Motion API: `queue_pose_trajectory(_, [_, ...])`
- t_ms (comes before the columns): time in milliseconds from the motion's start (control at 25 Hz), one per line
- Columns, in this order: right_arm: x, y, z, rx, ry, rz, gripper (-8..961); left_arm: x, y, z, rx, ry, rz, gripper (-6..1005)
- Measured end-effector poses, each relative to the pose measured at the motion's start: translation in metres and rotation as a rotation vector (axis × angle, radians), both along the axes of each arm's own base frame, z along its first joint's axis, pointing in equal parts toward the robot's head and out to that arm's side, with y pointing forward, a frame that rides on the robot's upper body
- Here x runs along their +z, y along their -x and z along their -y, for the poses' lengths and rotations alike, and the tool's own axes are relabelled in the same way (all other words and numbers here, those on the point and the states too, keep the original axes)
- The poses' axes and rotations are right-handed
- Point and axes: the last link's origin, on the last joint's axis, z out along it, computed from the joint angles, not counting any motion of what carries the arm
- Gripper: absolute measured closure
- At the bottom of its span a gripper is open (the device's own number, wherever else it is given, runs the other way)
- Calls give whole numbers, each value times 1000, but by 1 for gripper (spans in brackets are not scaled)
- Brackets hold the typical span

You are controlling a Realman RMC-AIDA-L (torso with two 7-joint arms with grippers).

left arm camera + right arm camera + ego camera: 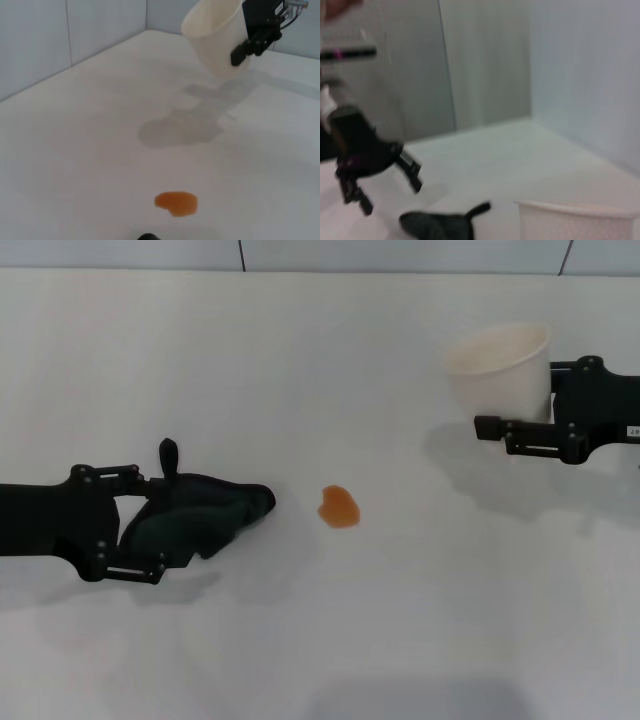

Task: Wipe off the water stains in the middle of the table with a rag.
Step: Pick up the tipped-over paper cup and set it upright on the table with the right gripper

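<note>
The orange-amber water stain (339, 506) lies in the middle of the white table (300, 360); it also shows in the left wrist view (176, 202). The black rag (205, 512) lies on the table just left of the stain, apart from it, with its loop pointing away. My left gripper (148, 524) is open, its fingers spread on either side of the rag's left end. The right wrist view shows the left gripper (391, 199) hovering above the rag (437, 225). My right gripper (500, 395) is at the far right, shut on a white paper cup (500, 365).
The cup (215, 35) hangs tilted above the table in the right gripper and casts a shadow (180, 127) on the surface beyond the stain. A tiled wall (400, 252) runs along the table's far edge.
</note>
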Motion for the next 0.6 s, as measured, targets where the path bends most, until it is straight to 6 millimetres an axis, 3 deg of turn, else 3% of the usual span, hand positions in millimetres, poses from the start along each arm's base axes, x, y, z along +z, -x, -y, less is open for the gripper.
queue_pose_trajectory(320, [-19, -37, 9, 30, -159, -136, 400, -4, -4, 0, 7, 13, 13, 123])
queue_pose_trajectory(600, [-37, -58, 22, 64, -335, -176, 406, -4, -5, 1, 6, 8, 25, 123])
